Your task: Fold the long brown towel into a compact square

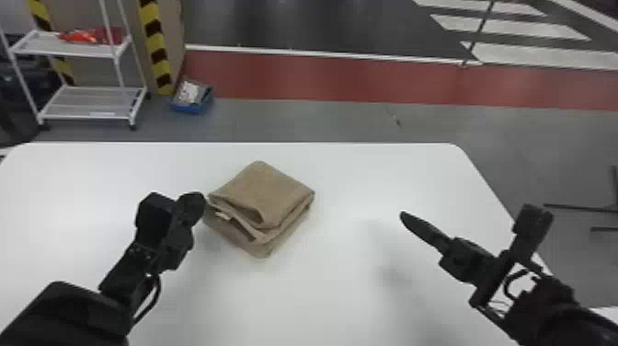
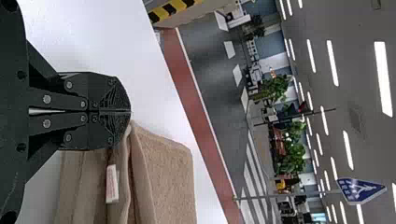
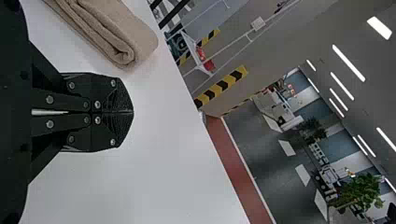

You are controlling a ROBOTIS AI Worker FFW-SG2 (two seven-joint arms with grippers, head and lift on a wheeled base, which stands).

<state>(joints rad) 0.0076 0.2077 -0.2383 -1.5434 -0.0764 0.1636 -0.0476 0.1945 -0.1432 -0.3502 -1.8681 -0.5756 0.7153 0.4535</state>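
Eyeing the sq.-ish towel (image 1: 269,191), I saw the L gripper (image 1: 194,201) nearer, just off its L corner, the R gripper (image 1: 406,218) well apart on its R; both w/ fingers tog.

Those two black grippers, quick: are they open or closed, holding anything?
Left gripper: closed, nothing between its fingers, next to the folded brown towel.
Right gripper: closed, empty.

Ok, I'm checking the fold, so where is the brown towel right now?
In the head view, the brown towel lies folded on the white table, left of centre, just right of the left gripper.
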